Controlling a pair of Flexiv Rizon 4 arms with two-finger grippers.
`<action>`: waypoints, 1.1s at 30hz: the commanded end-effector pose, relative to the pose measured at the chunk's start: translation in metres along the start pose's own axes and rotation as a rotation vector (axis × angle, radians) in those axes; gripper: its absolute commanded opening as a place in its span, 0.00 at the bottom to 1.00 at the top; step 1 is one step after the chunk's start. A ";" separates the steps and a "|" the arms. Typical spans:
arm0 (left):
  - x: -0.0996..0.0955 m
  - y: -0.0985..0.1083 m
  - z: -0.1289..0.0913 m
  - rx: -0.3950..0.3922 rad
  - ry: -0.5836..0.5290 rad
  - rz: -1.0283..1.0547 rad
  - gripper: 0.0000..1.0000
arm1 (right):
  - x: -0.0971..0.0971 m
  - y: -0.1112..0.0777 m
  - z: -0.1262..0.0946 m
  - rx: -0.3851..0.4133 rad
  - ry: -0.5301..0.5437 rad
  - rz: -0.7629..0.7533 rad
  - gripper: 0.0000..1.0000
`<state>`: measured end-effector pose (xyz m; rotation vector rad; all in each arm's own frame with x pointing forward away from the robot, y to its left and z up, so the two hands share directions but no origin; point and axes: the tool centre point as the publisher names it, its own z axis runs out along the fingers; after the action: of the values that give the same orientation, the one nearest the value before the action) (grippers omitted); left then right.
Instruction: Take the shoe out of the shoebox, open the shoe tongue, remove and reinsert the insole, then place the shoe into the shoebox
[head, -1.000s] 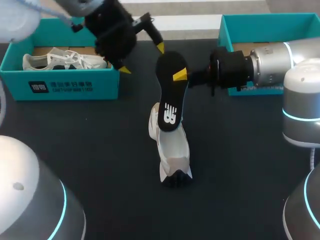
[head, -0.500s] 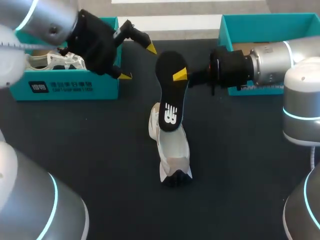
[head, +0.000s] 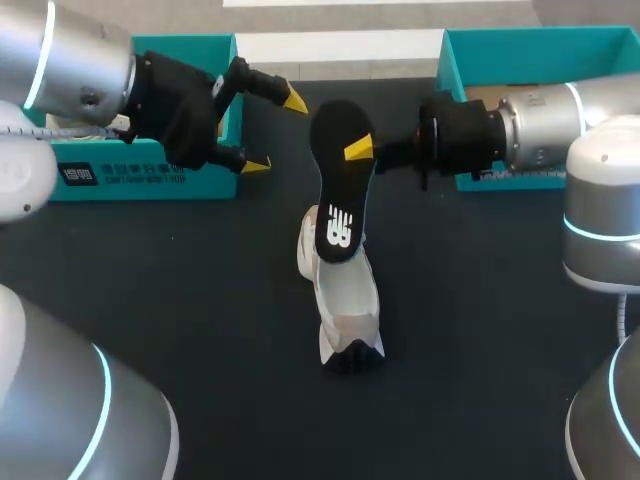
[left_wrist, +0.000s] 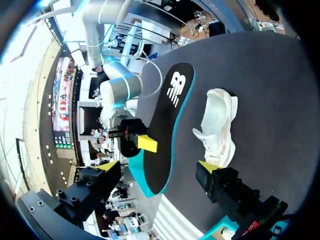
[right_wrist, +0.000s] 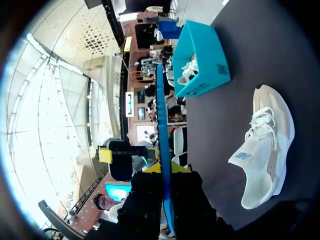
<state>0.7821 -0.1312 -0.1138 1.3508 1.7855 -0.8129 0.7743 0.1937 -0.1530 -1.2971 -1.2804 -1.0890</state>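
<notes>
Shoe (head: 340, 300) is out of its box and lies on the table (head: 200, 330) about mid-table, a bit toward the near edge, with nothing holding it. Insole (head: 340, 180) is fully out, black with a teal edge, and held up in the air over the far-middle of the table. In the head view its lower end overlaps the shoe, but the left wrist view shows a gap, so it looks clear of the shoe. Right gripper (head: 358, 152) is clamped on the insole near its upper end. One yellow tip lies flat on the black face, and the right wrist view shows the insole edge-on between both fingers. Left gripper (head: 277, 132) has its fingers spread wide and grasps nothing. It hangs just beside the insole, in front of the left shoebox (head: 150, 175) at the far-left corner. That box has another white shoe (right_wrist: 189, 70) in it. The second teal shoebox (head: 540, 40) sits at the far-right corner, behind the right arm; I can't tell which box this shoe belongs to. Progress call: take-out done, tongue looks pulled open in the right wrist view, insole removal done. Left to do: feed the insole back into the shoe and seat it, then put the shoe back in the shoebox. Roughly halfway.
</notes>
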 end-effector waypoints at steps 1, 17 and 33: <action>0.009 0.008 0.005 0.044 -0.210 0.007 1.00 | 0.000 -0.002 0.001 -0.007 0.005 -0.001 0.00; 0.022 0.009 0.034 0.043 -0.370 0.072 1.00 | 0.007 -0.010 0.010 -0.007 0.053 0.008 0.00; 0.005 0.012 0.065 0.036 -0.494 0.054 0.45 | 0.006 -0.013 0.021 0.001 0.068 0.006 0.00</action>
<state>0.7996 -0.1687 -0.1491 1.1280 1.3787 -1.0418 0.7612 0.2108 -0.1478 -1.2497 -1.2265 -1.1177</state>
